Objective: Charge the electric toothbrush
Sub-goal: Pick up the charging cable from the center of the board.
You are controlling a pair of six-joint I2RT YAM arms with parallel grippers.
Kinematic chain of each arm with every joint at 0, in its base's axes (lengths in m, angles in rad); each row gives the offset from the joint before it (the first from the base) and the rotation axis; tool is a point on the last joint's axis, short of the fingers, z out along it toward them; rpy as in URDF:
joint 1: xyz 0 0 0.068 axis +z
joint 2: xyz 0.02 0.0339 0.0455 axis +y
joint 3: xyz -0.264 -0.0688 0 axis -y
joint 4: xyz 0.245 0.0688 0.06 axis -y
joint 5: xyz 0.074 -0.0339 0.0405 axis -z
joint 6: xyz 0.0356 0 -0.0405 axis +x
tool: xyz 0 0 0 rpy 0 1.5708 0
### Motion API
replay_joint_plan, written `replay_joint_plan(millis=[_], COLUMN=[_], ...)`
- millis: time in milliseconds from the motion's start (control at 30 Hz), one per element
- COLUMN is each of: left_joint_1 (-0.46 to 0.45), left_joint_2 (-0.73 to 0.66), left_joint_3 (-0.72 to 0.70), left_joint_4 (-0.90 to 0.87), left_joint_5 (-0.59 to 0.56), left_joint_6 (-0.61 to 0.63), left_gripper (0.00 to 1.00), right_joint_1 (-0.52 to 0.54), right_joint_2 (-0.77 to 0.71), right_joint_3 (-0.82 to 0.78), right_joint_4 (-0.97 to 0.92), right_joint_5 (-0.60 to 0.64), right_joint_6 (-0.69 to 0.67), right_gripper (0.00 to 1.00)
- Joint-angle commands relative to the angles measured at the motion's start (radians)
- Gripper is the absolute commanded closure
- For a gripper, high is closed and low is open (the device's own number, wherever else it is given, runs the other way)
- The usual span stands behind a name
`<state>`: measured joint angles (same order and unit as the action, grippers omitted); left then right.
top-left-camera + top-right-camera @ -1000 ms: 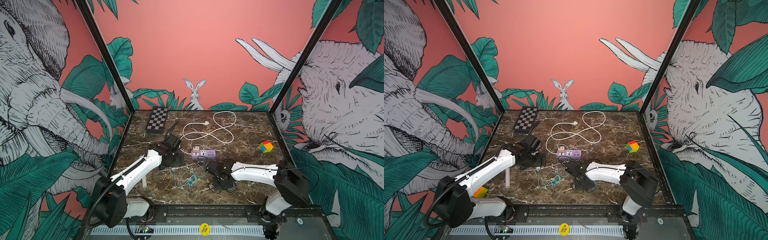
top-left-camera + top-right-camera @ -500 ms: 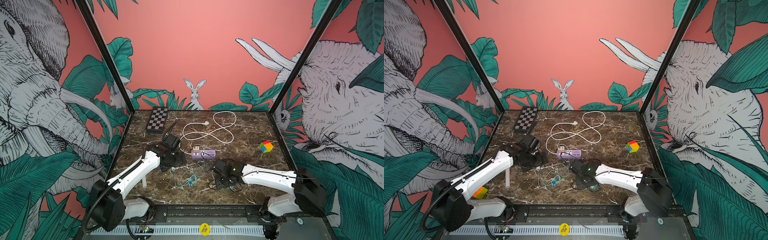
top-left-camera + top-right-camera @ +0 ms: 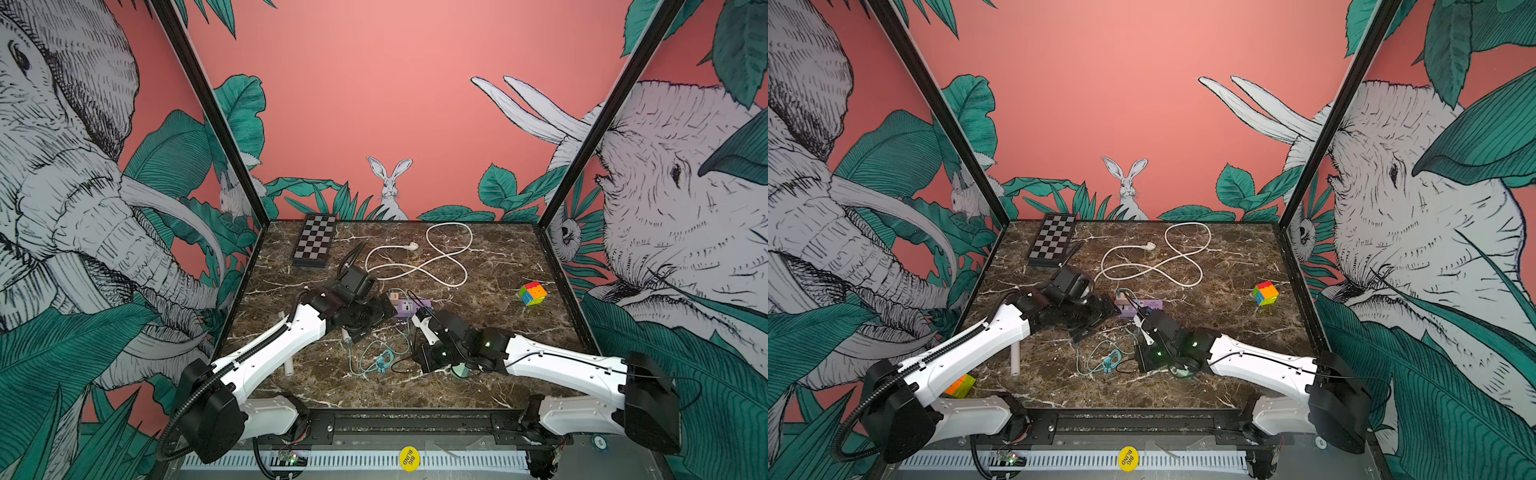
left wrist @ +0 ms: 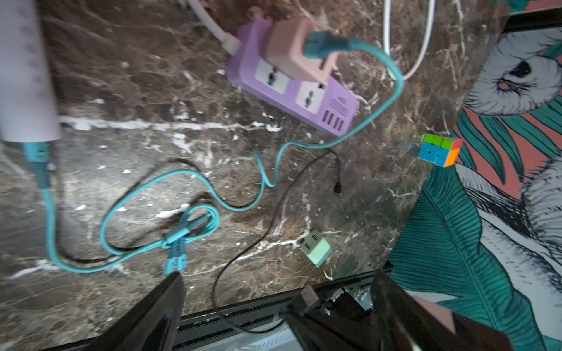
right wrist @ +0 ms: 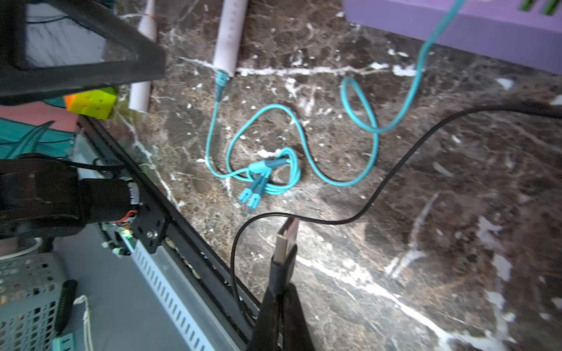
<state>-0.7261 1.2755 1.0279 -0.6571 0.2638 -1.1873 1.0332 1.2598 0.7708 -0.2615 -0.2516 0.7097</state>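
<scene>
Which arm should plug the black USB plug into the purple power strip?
Right, probably: the right gripper is shut on the black USB plug, near the purple power strip; the left gripper is open and empty.

Both top views sit high at the 6 o'clock edge, pitched down toward 12, far back, with the whole worktop (image 3: pixel 513 251) in frame. The left wrist cam is close and looks down on the purple power strip (image 4: pixel 290 92) and teal cable (image 4: pixel 178 235). The right wrist cam is also close, with a black USB plug (image 5: pixel 284 252) in its foreground. It shares that strip and cable.
</scene>
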Motion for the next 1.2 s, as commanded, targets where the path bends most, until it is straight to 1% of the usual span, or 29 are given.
replay_joint_plan(millis=[0, 100, 233, 300, 467, 600, 733, 867, 900, 967, 1067, 1167], left_joint_1=[-0.042, -0.061, -0.065, -0.065, -0.067, -0.079, -0.094, -0.099, -0.101, -0.101, -0.102, -0.105], left_joint_2=[0.011, 0.012, -0.030, -0.065, -0.134, -0.146, -0.160, -0.168, -0.170, -0.172, -0.168, -0.159], left_joint_3=[0.031, 0.006, -0.085, -0.118, -0.166, -0.189, -0.186, -0.207, -0.213, -0.224, -0.232, -0.223], left_joint_4=[0.064, 0.098, 0.215, 0.233, 0.232, 0.296, 0.310, 0.342, 0.336, 0.329, 0.324, 0.318], left_joint_5=[0.021, 0.030, 0.073, 0.066, 0.062, 0.098, 0.098, 0.126, 0.124, 0.123, 0.120, 0.112], left_joint_6=[-0.034, -0.032, -0.043, -0.039, -0.029, -0.018, 0.025, 0.055, 0.062, 0.071, 0.086, 0.104], left_gripper=[0.05, 0.06, 0.06, 0.07, 0.09, 0.11, 0.12, 0.13, 0.16, 0.17, 0.23, 0.24], right_joint_1=[-0.002, -0.001, -0.006, -0.011, -0.023, -0.035, -0.054, -0.073, -0.077, -0.083, -0.087, -0.089], right_joint_2=[0.004, -0.012, -0.058, -0.076, -0.123, -0.130, -0.116, -0.115, -0.117, -0.120, -0.119, -0.111], right_joint_3=[0.008, -0.012, -0.053, -0.072, -0.101, -0.113, -0.121, -0.137, -0.141, -0.146, -0.150, -0.150], right_joint_4=[0.126, 0.188, 0.245, 0.270, 0.268, 0.296, 0.341, 0.383, 0.390, 0.395, 0.404, 0.414], right_joint_5=[-0.098, -0.113, -0.101, -0.110, -0.076, -0.093, -0.141, -0.178, -0.181, -0.190, -0.198, -0.209], right_joint_6=[-0.008, 0.017, 0.044, 0.061, 0.082, 0.104, 0.131, 0.158, 0.164, 0.168, 0.172, 0.180], right_gripper=[1.00, 1.00, 1.00, 1.00, 1.00, 1.00, 1.00, 1.00, 1.00, 1.00, 1.00, 1.00])
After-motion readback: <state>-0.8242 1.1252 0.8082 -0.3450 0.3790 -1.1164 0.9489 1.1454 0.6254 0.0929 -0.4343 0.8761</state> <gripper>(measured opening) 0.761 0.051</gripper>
